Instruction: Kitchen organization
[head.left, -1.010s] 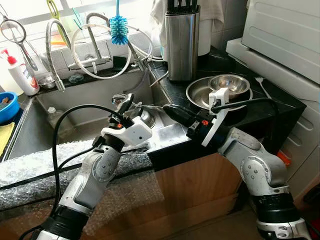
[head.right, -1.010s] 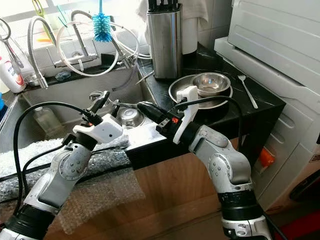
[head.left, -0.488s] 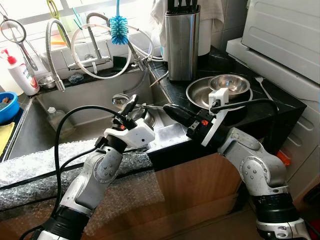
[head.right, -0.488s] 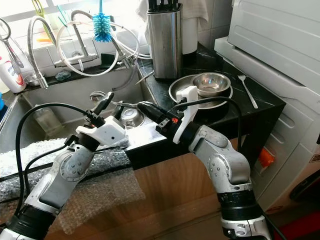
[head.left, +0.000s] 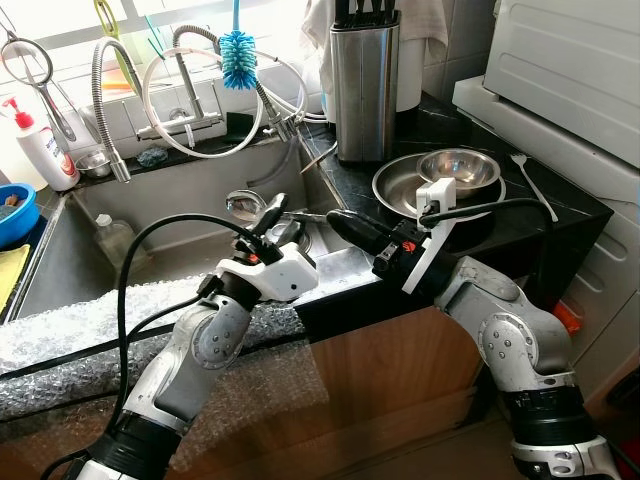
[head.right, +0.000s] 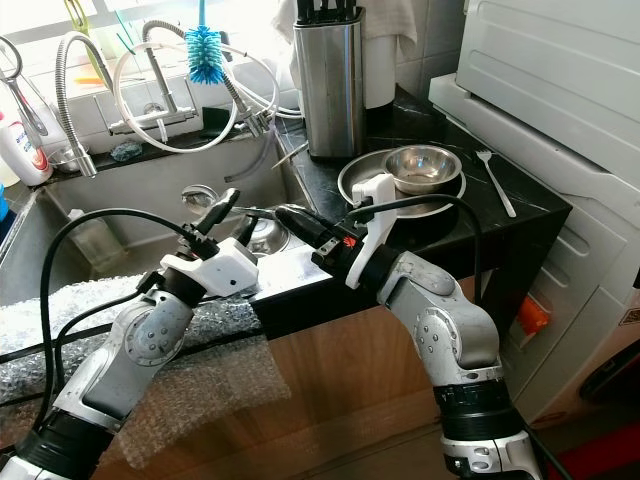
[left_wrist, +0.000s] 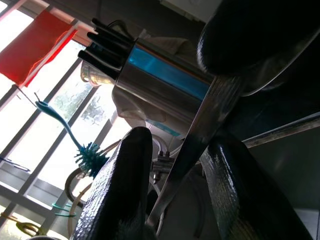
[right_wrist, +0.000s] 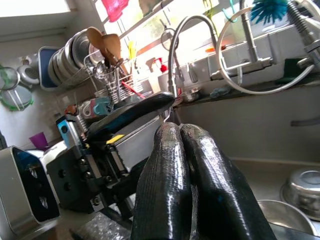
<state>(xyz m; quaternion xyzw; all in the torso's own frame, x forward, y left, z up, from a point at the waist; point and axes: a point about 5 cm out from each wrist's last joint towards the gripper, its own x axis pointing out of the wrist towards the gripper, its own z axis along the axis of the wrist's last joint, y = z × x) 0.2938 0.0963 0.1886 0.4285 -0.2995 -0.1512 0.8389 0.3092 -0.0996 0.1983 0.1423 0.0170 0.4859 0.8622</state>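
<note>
Metal spoon (head.left: 300, 213) hung level above the sink (head.left: 150, 200), its round bowl toward the tap and its handle running back to the right gripper (head.left: 335, 217). In the left eye view the left gripper (head.left: 272, 215) stood at mid-handle, just beside the right gripper, over the sink, left of the black surface (head.left: 560, 215) carrying the knife block (head.left: 365, 85).

In the right eye view the same arrangement applied: the bowl end pointed out over the sink and both grippers met at the handle.

In the left wrist view the flat handle (left_wrist: 200, 130) passed between the left fingers (left_wrist: 122, 185), which were spread, with a gap showing on one side. The handle end ran into the dark tip of the right gripper.

In the right wrist view the right fingers (right_wrist: 167, 170) were pressed together, judged to be pinching the thin handle end.

Handling judgement: the spoon was probably light, rigid and not fragile, but polished and slippery, so it could pivot in a tip pinch. The flat faces of the handle, near mid-length, offered the most secure hold.
</note>
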